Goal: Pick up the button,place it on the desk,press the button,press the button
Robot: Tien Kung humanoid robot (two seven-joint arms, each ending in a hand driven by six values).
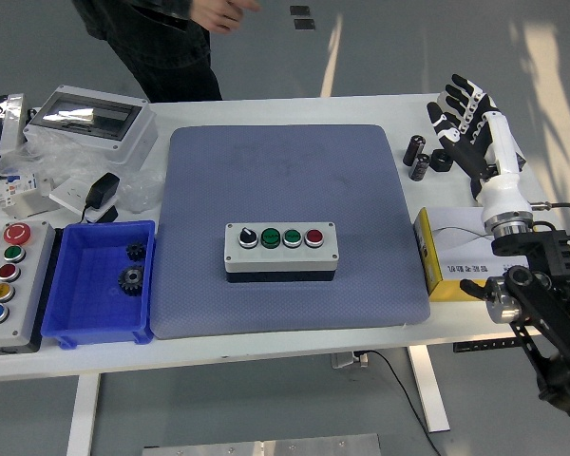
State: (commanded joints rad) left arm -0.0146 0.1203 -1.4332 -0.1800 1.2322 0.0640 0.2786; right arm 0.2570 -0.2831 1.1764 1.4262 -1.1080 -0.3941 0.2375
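A grey button box (281, 249) with a black knob, two green buttons and a red button lies flat in the middle of the blue-grey mat (285, 171). My right hand (462, 119) hovers over the table's far right, fingers spread, holding nothing, well to the right of the box. A second, longer button box (7, 285) with red, green, yellow and blue buttons sits at the left front edge. No left arm is visible.
A blue bin (100, 281) with two gears stands left of the mat. A grey enclosure (90, 119), bags and a black adapter (102, 193) clutter the far left. A yellow box (456, 255) and black cylinders (416, 157) lie right. A person (161, 38) walks behind the table.
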